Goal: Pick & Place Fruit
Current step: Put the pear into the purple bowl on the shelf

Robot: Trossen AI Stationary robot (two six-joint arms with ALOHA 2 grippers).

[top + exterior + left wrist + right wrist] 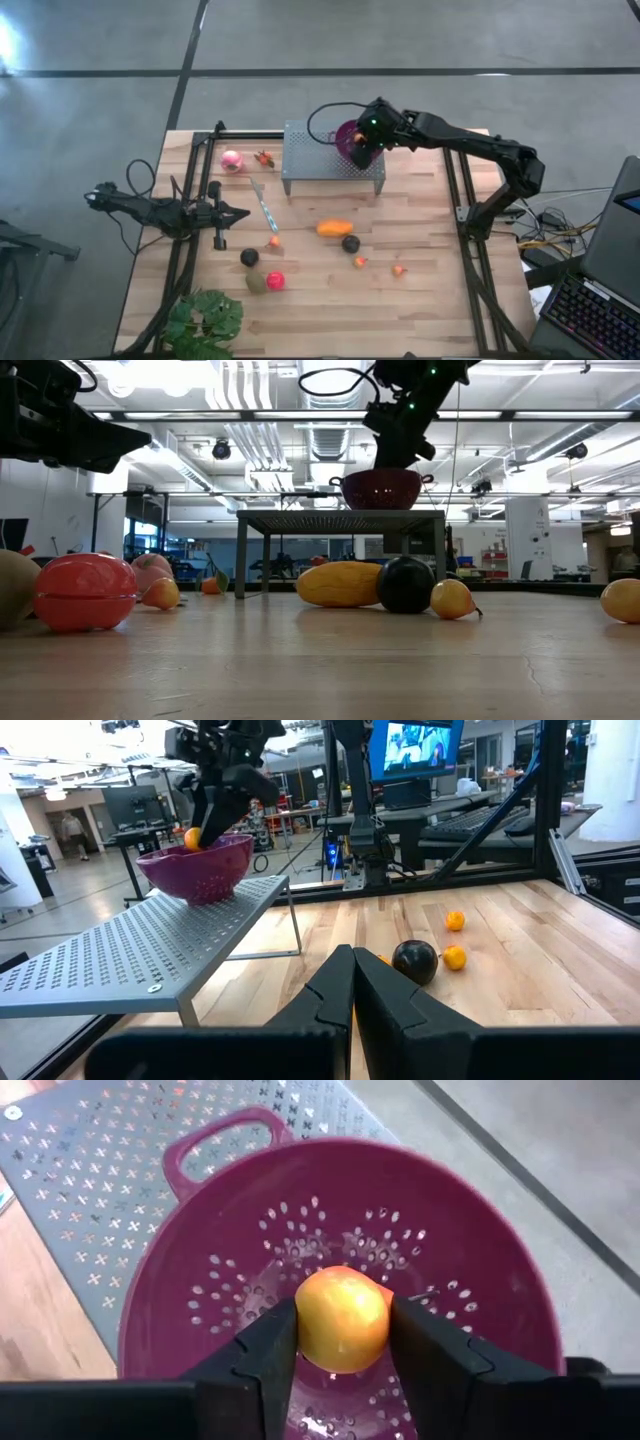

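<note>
My right gripper [362, 142] is over the purple perforated bowl [230, 1250], which stands on a grey perforated metal stand [320, 160] at the table's far middle. It is shut on a small orange fruit [343, 1318]. My left gripper [240, 212] waits shut and empty at the table's left side. Other fruit lies on the wood: a pink ball [231, 160], an elongated orange piece [335, 228], two black balls [350, 243] [249, 258], a red ball [275, 280], an olive-green piece [256, 283] and small orange bits [399, 270]. My right gripper pinches the small orange fruit by its two opposite sides [305, 1330] between its two fingers. The fingers come from above, pointing down into the bowl's mouth. The fruit sits at about the height of the bowl's rim [192, 838], clear of the bowl's bottom.
A leafy green plant [205, 320] stands at the near left corner. A thin bluish stick [264, 208] lies on the wood near my left gripper. Black frame rails run along the table's left and right sides. Bare wood lies at the near right.
</note>
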